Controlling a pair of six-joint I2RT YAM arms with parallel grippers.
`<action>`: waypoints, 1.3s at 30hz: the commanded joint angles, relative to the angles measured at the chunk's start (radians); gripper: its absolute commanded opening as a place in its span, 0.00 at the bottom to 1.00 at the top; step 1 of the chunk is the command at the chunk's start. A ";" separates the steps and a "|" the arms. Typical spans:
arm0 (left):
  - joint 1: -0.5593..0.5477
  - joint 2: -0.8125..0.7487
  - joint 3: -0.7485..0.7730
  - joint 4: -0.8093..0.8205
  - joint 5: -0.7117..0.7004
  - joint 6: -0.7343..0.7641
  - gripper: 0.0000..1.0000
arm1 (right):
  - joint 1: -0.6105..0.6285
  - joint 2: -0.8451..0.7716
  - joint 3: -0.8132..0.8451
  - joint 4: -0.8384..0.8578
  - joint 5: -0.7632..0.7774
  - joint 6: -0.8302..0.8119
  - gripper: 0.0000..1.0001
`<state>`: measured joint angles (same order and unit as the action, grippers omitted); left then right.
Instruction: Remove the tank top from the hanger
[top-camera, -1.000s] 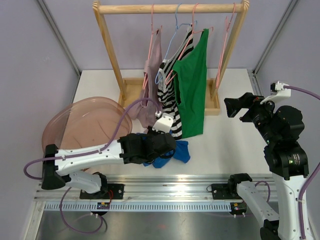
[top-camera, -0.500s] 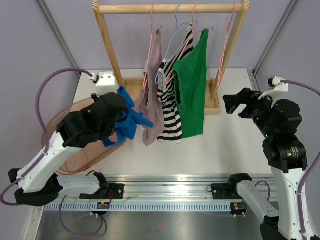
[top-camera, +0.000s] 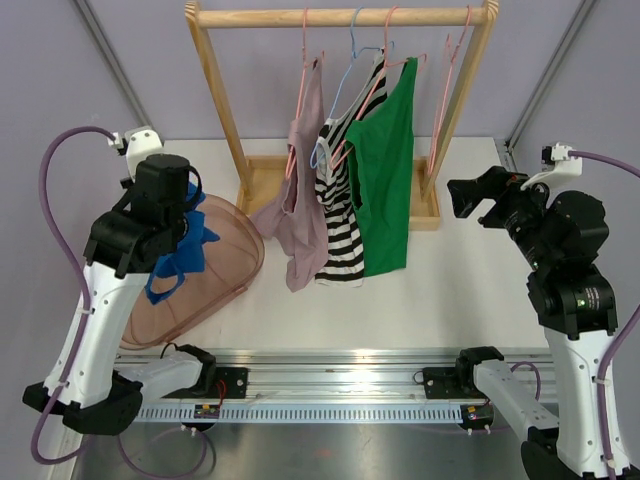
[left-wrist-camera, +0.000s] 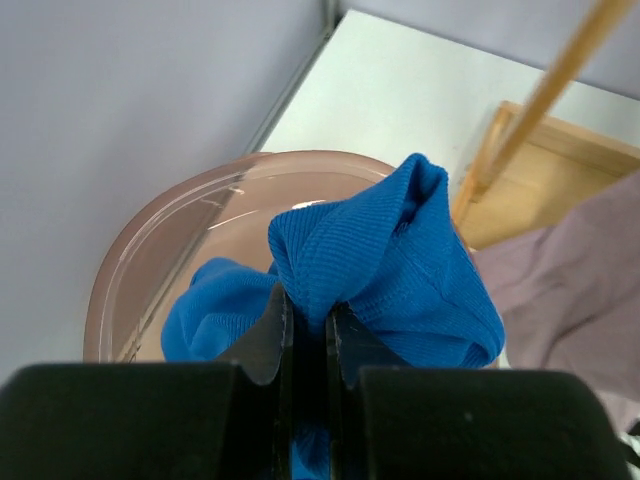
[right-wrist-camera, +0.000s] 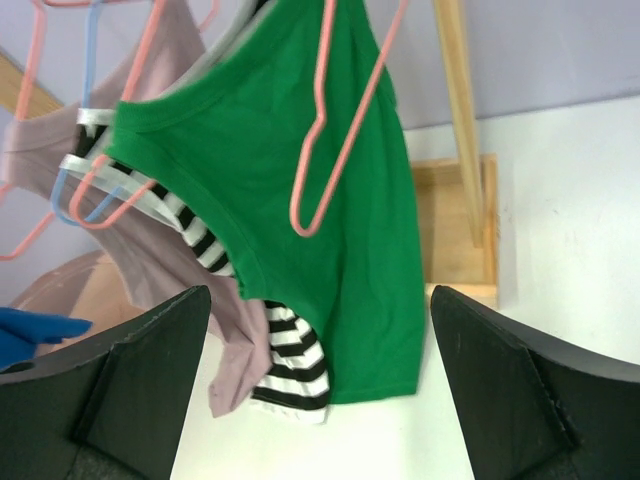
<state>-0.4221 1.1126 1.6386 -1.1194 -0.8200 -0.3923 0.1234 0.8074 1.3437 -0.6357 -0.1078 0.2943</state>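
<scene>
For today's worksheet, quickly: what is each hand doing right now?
Left hand: closed on the blue tank top.
Right hand: open, holding nothing.

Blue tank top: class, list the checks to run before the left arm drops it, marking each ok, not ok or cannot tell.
1. Blue tank top pinched between left fingers: ok.
2. Tank top clear of the rack: ok.
3. Tank top hanging over the pink bin: ok.
4. Right fingers open, apart from the hanging clothes: ok.
5. Bin floor under the tank top free: cannot tell, hidden.
</scene>
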 joint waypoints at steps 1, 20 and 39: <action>0.095 -0.028 -0.107 0.088 0.116 -0.005 0.00 | -0.002 -0.011 0.026 0.137 -0.079 0.037 1.00; 0.284 -0.201 -0.401 0.257 0.654 0.041 0.99 | 0.220 0.540 0.552 -0.048 -0.014 0.102 0.97; 0.114 -0.336 -0.641 0.428 0.743 0.029 0.99 | 0.472 1.168 1.325 -0.295 0.729 -0.075 0.80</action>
<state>-0.3046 0.7986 1.0130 -0.7658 -0.1135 -0.3737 0.5808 1.9244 2.5847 -0.8822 0.4446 0.2913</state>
